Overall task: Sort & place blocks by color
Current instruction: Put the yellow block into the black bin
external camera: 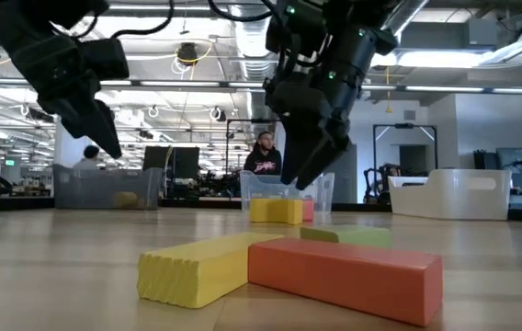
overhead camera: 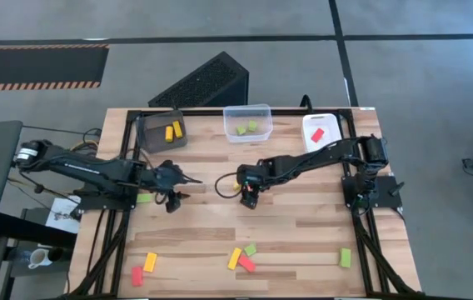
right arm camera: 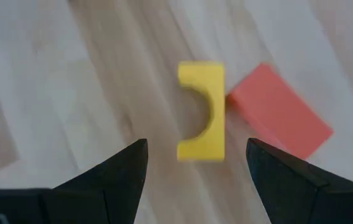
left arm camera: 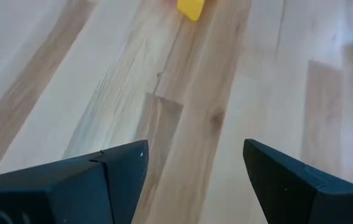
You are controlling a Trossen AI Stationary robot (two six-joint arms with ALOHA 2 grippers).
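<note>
My right gripper is open and hangs above a yellow arch-shaped block that lies flat on the table mid-field, with a red block against its side. My left gripper is open over bare wood left of centre. A green block lies near the left arm. Other red, yellow and green blocks lie along the near edge: a yellow, green and red cluster, a yellow and red pair and a single green one.
Three bins stand along the far edge: a dark brown one with yellow blocks, a clear one with green blocks and a white one with a red block. Bare wood lies between the grippers and the near blocks. A person sits beyond the table.
</note>
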